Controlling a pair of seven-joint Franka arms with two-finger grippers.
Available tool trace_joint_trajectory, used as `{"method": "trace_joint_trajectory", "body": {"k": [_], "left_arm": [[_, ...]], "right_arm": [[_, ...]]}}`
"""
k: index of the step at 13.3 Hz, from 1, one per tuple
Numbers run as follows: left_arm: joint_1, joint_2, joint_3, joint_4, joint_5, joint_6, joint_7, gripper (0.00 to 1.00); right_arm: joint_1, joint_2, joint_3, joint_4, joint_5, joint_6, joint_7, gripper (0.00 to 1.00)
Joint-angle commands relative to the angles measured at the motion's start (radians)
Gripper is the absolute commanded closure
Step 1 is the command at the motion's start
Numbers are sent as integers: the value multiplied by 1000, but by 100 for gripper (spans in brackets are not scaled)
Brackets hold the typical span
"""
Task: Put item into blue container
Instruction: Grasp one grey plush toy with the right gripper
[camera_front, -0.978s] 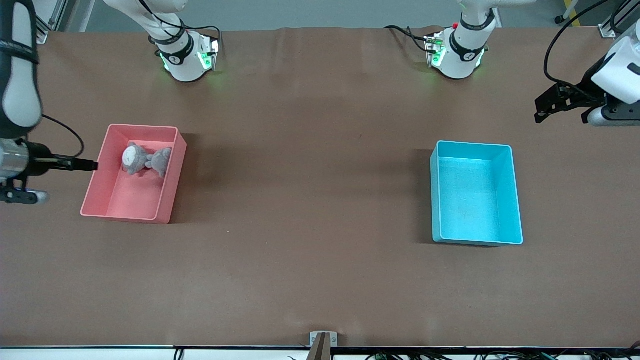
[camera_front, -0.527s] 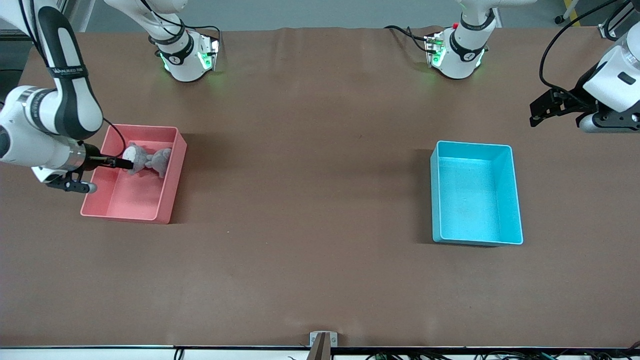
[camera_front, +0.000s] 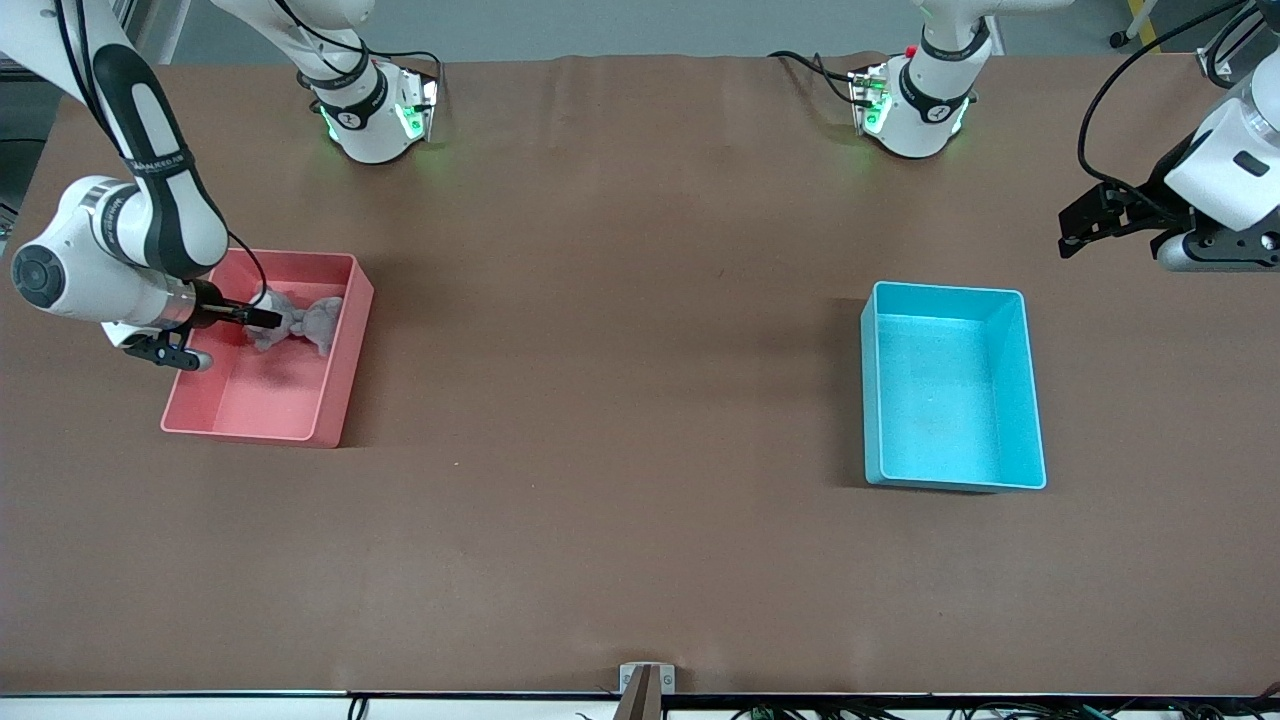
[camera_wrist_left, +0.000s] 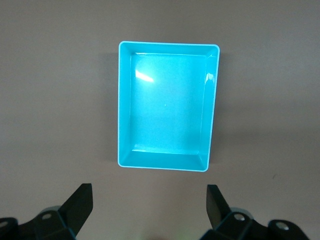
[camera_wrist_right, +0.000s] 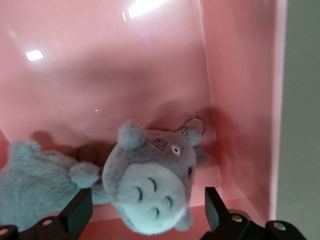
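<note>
The blue container (camera_front: 953, 386), a smooth, straight-walled plastic bin, is sitting empty toward the left arm's end of the table (camera_front: 620, 400). At nine o'clock from it, in the pink bin (camera_front: 340, 380), two fuzzy grey plush toys (camera_wrist_right: 150, 175) are lying. The right gripper (camera_front: 262, 317) has just dropped in over them, jaws wide, gripping nothing, so a pickup looks imminent. The left gripper (camera_wrist_left: 150, 210) is waiting open over the table near the container's one o'clock corner.

Blue container (camera_front: 1031, 395) upright, hollow bare, toward left arm's end.

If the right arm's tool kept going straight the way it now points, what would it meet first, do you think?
Most likely the grey plush toy with the pale face, lying in the pink bin; it sits between the open fingers of the right tool, though the remaining gap is hard to judge.
</note>
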Motion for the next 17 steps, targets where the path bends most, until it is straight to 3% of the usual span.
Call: {"method": "trace_joint_trajectory", "body": {"k": [1,3,7,9,15,17], "left_arm": [[4,6,0,20,-6,-4,12,0],[6,6,0,21,-6,-2,12,0],[6,6,0,20,-6,-2,12,0],[6,6,0,20,-6,-2,12,0],[6,5,0,20,-6,-1,12,0],[6,6,0,21,-6,1,12,0]], "right_arm": [[3,2,16,-9,3,6,71,4],[15,14,16,-8,3,6,77,16],[21,16,14,-3,3,2,79,77],[21,14,14,1,3,0,100,97],[23,13,16,72,0,-107,105,100],[33,14,16,159,-1,-225,106,100]]}}
